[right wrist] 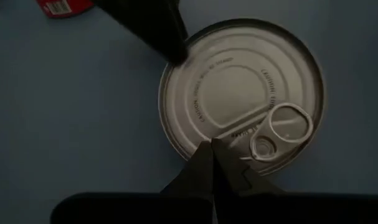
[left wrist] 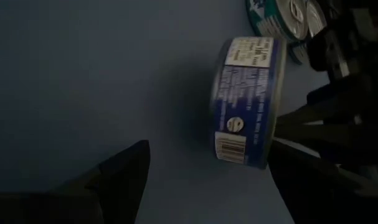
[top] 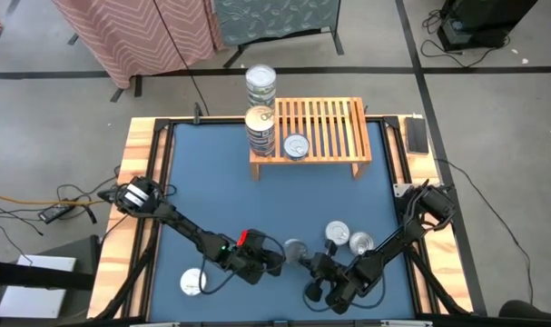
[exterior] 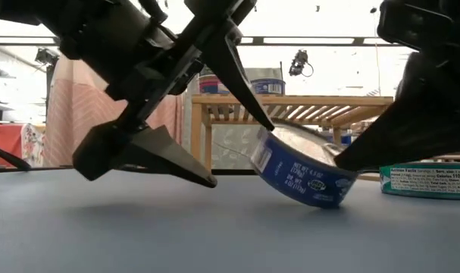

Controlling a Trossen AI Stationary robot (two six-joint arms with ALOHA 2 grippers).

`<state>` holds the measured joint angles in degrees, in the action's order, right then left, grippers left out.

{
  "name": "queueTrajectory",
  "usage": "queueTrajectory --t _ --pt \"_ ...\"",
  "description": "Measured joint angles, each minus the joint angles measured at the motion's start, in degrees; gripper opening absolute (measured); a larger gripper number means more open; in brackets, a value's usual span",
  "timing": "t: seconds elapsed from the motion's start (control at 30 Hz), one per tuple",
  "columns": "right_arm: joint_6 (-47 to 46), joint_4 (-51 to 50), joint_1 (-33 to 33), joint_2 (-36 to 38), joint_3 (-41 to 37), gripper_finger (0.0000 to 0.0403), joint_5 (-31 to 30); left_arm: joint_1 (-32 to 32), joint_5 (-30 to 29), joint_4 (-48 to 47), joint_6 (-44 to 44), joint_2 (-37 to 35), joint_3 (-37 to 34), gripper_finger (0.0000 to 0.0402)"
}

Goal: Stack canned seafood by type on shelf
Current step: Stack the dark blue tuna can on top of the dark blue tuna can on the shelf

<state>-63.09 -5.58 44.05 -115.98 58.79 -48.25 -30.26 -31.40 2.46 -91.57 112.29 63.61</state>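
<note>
Currently, a pick-up is in hand at the front of the desk (top: 211,195). The left claw (top: 273,257) is held with its fingers spread apart around nothing, one finger tip reaching the blue-labelled can (exterior: 301,168) and the other standing clear of it. The can is tipped up on one edge between the two arms, its silver pull-tab lid (right wrist: 241,93) turned toward the right arm. The right claw (right wrist: 208,149) is held with its fingers pressed together, the tips set against the lid near the ring. It is judged that the can is being levered up so that the left claw can take it.

The next move calls for the left fingers to be brought to either side of the can wall and clamped before the prop is withdrawn, lest the can drop flat.

Farther back, the shelf (top: 329,127) is seen carrying a stack of cans (top: 260,130) at its left end and one single can (top: 296,145). Loose cans (top: 349,236) lie to the right.

The contact under the tilted can is visible in the low view. Most labels cannot be read, so types cannot be told.
</note>
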Motion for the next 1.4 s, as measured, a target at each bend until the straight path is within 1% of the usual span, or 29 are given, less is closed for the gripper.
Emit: queueTrajectory --t 0.1,0.17,0.2,0.23,0.3,0.37,0.53,0.63,0.7,0.8,0.87,0.93,1.03,1.1,1.23,1.3,1.4 --pt "-0.4 -0.2 0.5 -0.1 -0.3 0.0 -0.2 0.6 0.1 0.6 0.0 -0.1 0.0 0.0323" --pt "0.6 -0.3 0.4 -0.2 -0.4 0.0 0.6 1.0 0.2 2.0 1.6 0.0 0.0 0.0323" --pt "1.1 -0.5 0.2 -0.4 -0.5 0.0 1.8 1.2 0.2 3.0 2.9 -0.1 0.0 0.0323" --pt "1.4 -0.3 0.1 -0.8 -0.8 0.0 1.3 1.4 0.0 4.4 4.9 0.0 0.0 0.0323" --pt "1.4 -0.5 -0.2 -0.4 -0.7 0.0 2.7 2.2 0.1 8.3 9.5 0.0 0.0 0.0323" --pt "1.6 -0.3 -0.3 -0.5 -0.6 0.0 2.5 3.1 -0.1 11.0 13.3 -0.1 0.0 0.0323" --pt "1.6 -0.8 0.1 -0.3 0.5 0.0 3.2 4.7 0.5 14.4 19.9 -0.1 0.0 0.0323" --pt "1.7 -1.3 1.5 -0.1 2.1 0.0 3.9 5.5 0.5 16.8 28.2 -0.1 0.0 0.0323" --pt "1.7 -2.6 2.4 0.1 3.3 0.0 4.1 6.0 1.2 20.0 34.8 -0.1 0.0 0.0323" --pt "-0.5 -6.2 3.4 0.3 4.8 0.0 3.8 6.8 4.4 25.4 44.9 -0.2 0.0 0.0323" --pt "-3.2 -9.5 4.0 0.3 5.5 0.0 3.7 6.6 5.0 25.2 50.3 -0.3 0.9 0.0323" --pt "-4.8 -10.8 4.4 0.3 5.6 0.0 3.5 6.6 5.1 24.2 58.0 -0.3 2.4 0.0323" --pt "-6.2 -10.8 5.2 0.4 5.6 0.0 3.3 6.5 5.0 19.3 72.3 -0.3 5.6 0.0323" --pt "-7.2 -10.8 5.7 0.4 5.7 0.0 3.3 6.7 5.1 15.8 78.3 -0.3 7.5 0.0323" --pt "-9.1 -10.9 6.5 0.4 5.7 0.0 3.2 8.2 6.3 11.6 79.5 -0.3 9.9 0.0323" --pt "-9.4 -10.9 6.6 0.4 5.7 0.0 3.2 9.2 8.5 11.5 78.5 -0.1 10.0 0.0323" --pt "-9.4 -10.9 6.6 0.5 5.7 0.0 3.1 10.5 12.9 10.7 74.6 0.3 9.9 0.0323"
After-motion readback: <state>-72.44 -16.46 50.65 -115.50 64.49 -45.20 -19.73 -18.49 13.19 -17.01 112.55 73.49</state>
